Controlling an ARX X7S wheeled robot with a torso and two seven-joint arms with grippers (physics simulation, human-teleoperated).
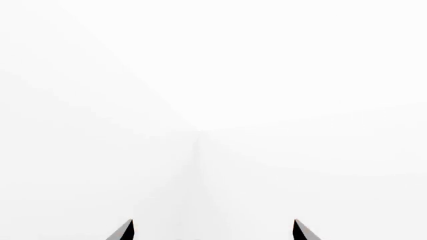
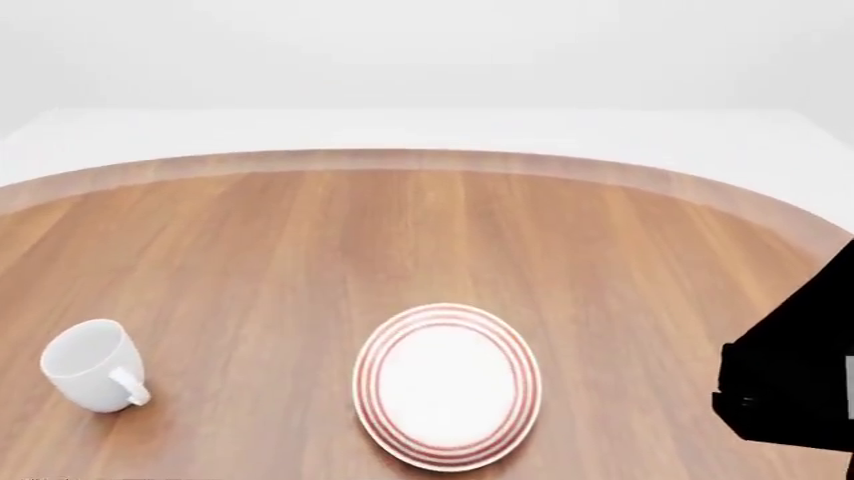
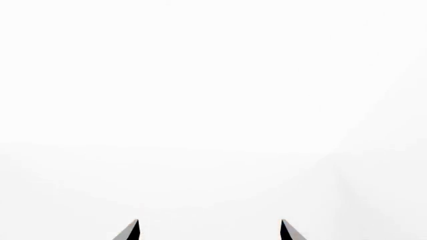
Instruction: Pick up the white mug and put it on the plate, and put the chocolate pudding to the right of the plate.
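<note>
Left gripper (image 1: 213,231): only two dark fingertips show at the edge of the left wrist view, set well apart with nothing between them; everything else in that view is blank white. Right gripper (image 3: 210,231): same picture in the right wrist view, two dark tips spread apart, gap empty, background plain white. Neither gripper can be made out in the head view; a black block (image 2: 787,385), cut off by the right edge of that view, is part of the robot, but which part I cannot tell.

Because both wrist views face bare white, no task thing can be placed relative to either gripper beyond this: none lies between or near the tips.

Count from the head view: one white mug (image 2: 91,365), one plate (image 2: 447,387), zero cartons visible. The chocolate pudding is out of sight in all three views.

Mug stands upright on the wooden worktop (image 2: 400,240), mouth up, handle toward the robot, well apart from the plate. Plate sits flat, nothing on it.
</note>
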